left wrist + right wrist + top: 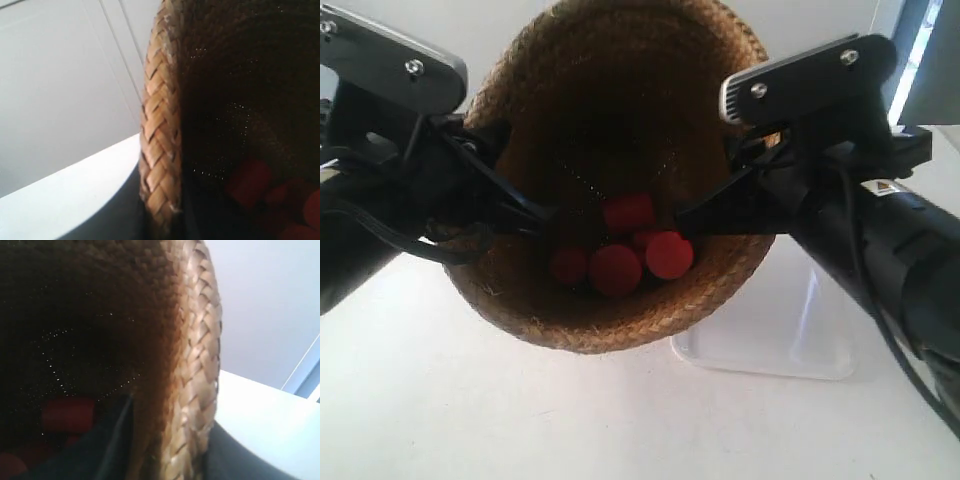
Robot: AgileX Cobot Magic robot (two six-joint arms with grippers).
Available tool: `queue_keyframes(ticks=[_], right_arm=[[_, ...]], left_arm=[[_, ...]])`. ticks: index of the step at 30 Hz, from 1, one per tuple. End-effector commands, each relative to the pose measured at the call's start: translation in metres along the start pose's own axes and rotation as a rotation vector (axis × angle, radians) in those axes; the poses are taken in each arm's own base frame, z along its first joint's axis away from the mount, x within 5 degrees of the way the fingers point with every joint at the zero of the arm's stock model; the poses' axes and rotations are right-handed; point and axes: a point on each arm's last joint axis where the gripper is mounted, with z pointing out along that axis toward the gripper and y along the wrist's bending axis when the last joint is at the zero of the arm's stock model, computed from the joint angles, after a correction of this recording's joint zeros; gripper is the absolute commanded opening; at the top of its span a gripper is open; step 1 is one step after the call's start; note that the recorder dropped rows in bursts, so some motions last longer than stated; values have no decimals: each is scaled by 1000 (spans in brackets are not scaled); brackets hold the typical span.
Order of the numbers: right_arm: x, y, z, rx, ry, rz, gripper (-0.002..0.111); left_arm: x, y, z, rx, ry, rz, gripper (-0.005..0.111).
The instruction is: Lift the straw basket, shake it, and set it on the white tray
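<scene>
The straw basket [620, 310] hangs in the air, tipped so its mouth faces the exterior camera. Several red round pieces [630, 250] lie in its bottom. The arm at the exterior view's left has its gripper [525, 215] on one side of the braided rim; the arm at the exterior view's right has its gripper [705, 215] on the other side. The left wrist view shows my left gripper [160, 220] shut on the braided rim [157, 130], one dark finger each side. My right gripper [170, 450] is likewise shut on the rim [200, 355]. The white tray [790, 340] lies on the table, partly hidden behind the basket.
A white tabletop [470, 400] spreads below and in front of the basket. A light wall with panel lines [60, 75] stands behind. A window edge [920, 50] shows at the exterior view's far right.
</scene>
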Motion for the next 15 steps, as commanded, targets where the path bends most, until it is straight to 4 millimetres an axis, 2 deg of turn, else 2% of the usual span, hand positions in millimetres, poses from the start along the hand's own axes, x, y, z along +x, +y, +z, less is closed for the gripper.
queue_keyframes(ticks=[1,12,14,15], right_arm=[[-21,-10,-11,-7,-92,-6,0],[-21,-9,-10,-1,-104,-31,0],[-25,-12,-19,-18,-96,-25,0],[-29,-11,-33,-62,-78,-28,0]], left_arm=[[-16,6,-11,1,-90,38,0],[-15,2,-8,10,-95,78,0],[-17,4,-15,-6,-89,93,0],[-21,2,-27,16,-75,106,0]])
